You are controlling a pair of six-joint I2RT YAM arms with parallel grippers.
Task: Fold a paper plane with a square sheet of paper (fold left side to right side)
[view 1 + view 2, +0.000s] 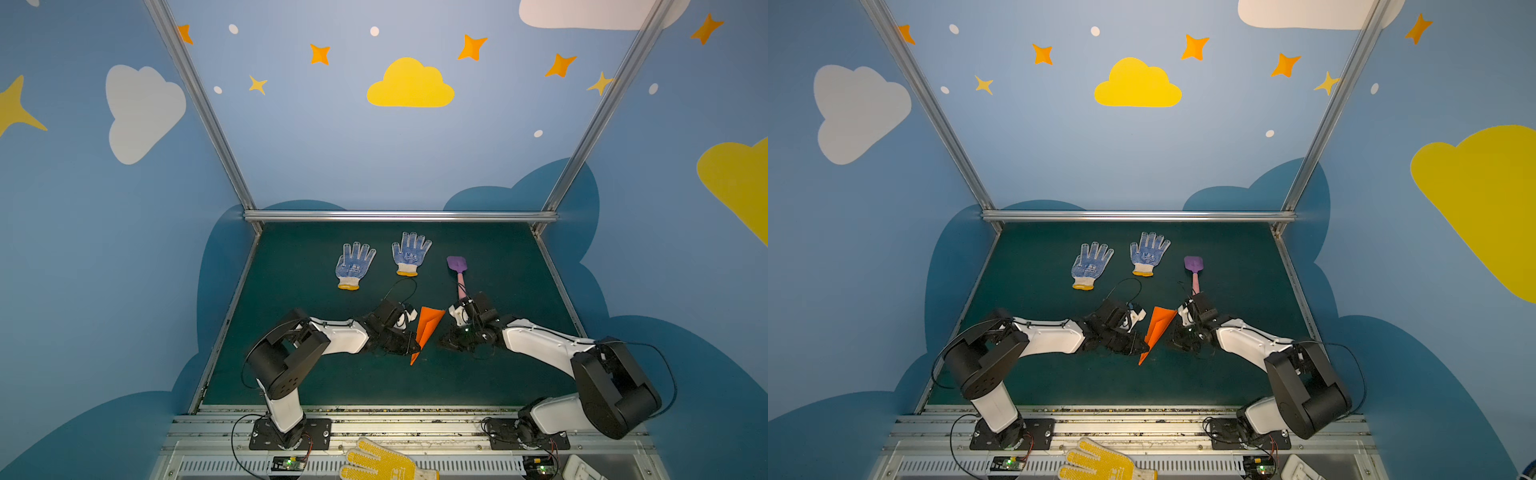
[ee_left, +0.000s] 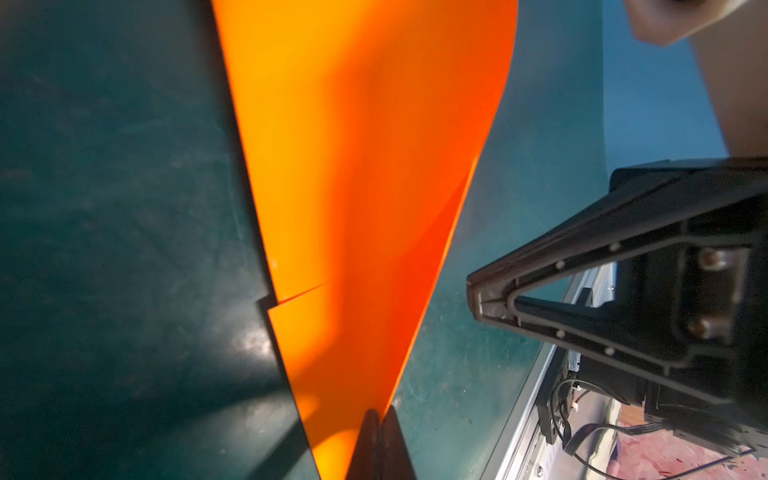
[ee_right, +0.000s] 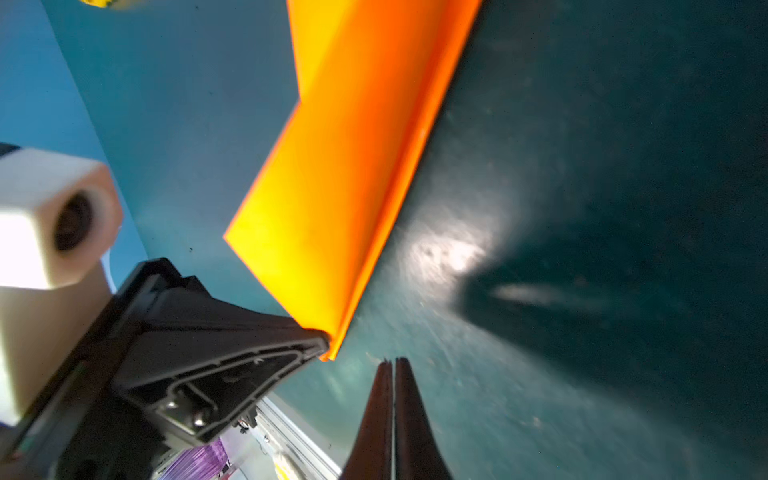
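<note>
I see the plane already folded to a dart at the middle of the mat, my left gripper pinching its narrow end, right gripper closed empty beside it; little seems left.

- You can read no text, number or brand in any view.
- The blue palm print on the nearer dotted glove is too small to read.
- Likewise on the farther dotted glove.
</note>
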